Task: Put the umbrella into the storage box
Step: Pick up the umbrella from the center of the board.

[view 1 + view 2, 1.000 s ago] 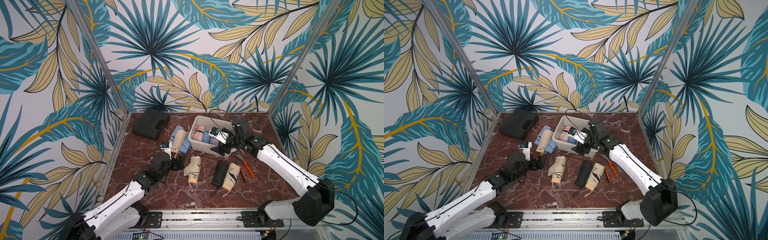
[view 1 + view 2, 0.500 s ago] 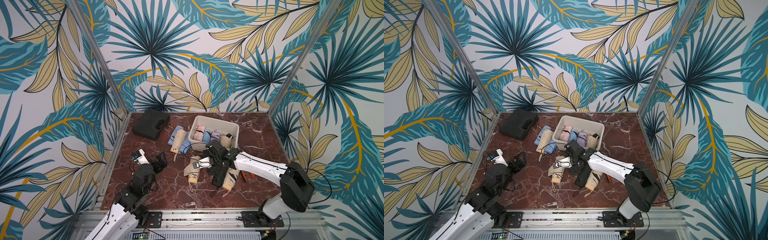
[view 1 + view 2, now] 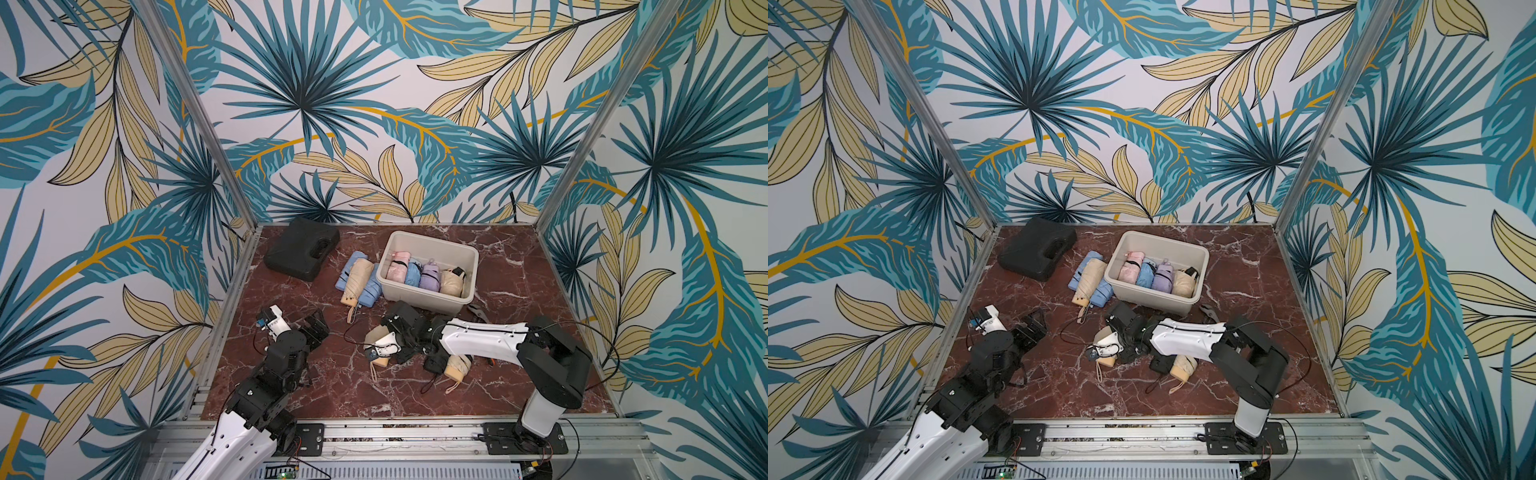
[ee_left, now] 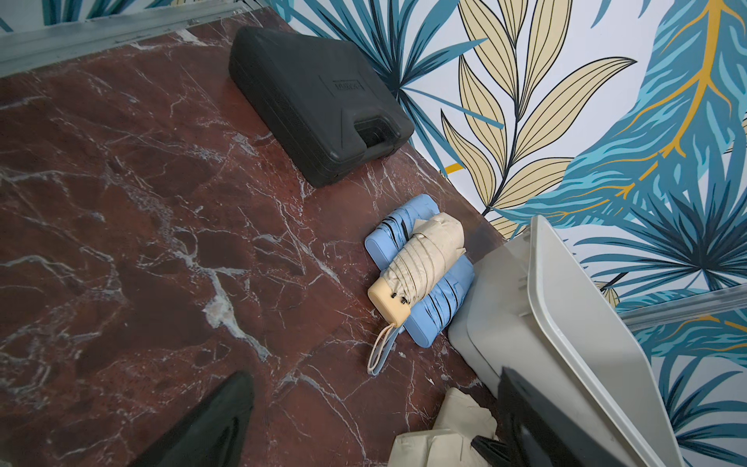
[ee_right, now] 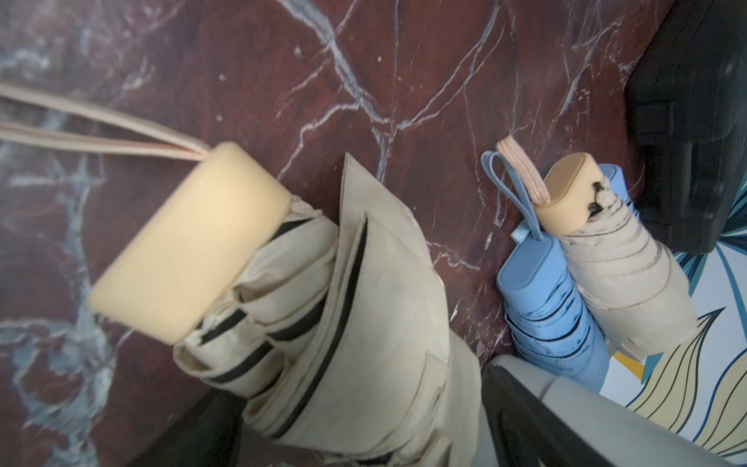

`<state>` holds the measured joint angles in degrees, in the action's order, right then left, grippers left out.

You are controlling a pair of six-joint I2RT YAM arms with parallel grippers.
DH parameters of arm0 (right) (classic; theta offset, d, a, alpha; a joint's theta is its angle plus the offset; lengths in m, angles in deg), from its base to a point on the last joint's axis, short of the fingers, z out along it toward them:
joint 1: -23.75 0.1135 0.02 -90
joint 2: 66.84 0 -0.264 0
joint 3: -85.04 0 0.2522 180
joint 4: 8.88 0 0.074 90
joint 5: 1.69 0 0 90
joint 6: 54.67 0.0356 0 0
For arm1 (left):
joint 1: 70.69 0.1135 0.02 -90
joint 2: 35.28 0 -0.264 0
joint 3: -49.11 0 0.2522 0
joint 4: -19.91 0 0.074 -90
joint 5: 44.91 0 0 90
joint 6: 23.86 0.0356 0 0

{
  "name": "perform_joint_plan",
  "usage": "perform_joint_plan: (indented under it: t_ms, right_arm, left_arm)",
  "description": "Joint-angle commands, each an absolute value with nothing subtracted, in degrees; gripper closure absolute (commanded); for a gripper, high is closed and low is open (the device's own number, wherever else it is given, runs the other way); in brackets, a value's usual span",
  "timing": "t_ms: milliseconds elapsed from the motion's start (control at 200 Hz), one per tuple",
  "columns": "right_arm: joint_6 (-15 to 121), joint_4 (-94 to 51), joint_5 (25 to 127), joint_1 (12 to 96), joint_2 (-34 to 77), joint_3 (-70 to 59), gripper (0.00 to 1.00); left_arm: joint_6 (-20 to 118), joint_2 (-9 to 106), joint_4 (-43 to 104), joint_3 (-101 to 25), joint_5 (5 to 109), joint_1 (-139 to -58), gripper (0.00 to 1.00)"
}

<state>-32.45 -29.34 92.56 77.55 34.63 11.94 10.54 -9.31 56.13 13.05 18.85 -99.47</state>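
Two open grippers, one beige umbrella lined up for the pick.

Right gripper [image 5: 359, 396] has its jaws apart on either side of a folded beige umbrella [image 5: 323, 283] lying on the table [image 5: 404, 60], just in front of the box [image 3: 424, 302]; whether the pads touch the fabric I cannot tell. Left gripper [image 3: 316, 330], also spread wide and empty, hovers well apart to the side. The umbrella should be light, with soft, slick fabric over stiff ribs and a loose flap [image 5: 384, 242] that could bunch or slip. The safest hold is likely across the wrapped body near the hard cap [image 5: 190, 242], not the strap [image 5: 101, 133]. The box already holds four umbrellas [image 3: 424, 274].
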Motion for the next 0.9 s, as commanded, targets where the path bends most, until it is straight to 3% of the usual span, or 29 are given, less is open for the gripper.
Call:
perform_joint_plan:
  t_ms: [0,105,456,891]
  right_arm:
    - [-26.34,-26.46,89.24,79.12,37.29,7.58,0.07]
    - [-21.28,-29.57,87.35,79.22,39.46,2.92,0.07]
    - [-26.31,-53.95,79.05,75.61,39.97,-4.01,0.07]
    - [-28.3,-55.67,82.05,75.53,48.24,-11.46,0.08]
  left_arm:
    - [9.84,-9.85,56.96,13.31,17.85,-99.08,0.03]
    - [9.81,-9.88,57.19,13.14,17.58,-99.09,0.03]
    - [9.78,-9.85,57.52,12.84,17.23,-98.55,0.03]
    - [9.37,-9.76,56.83,12.68,17.67,-98.38,0.03]
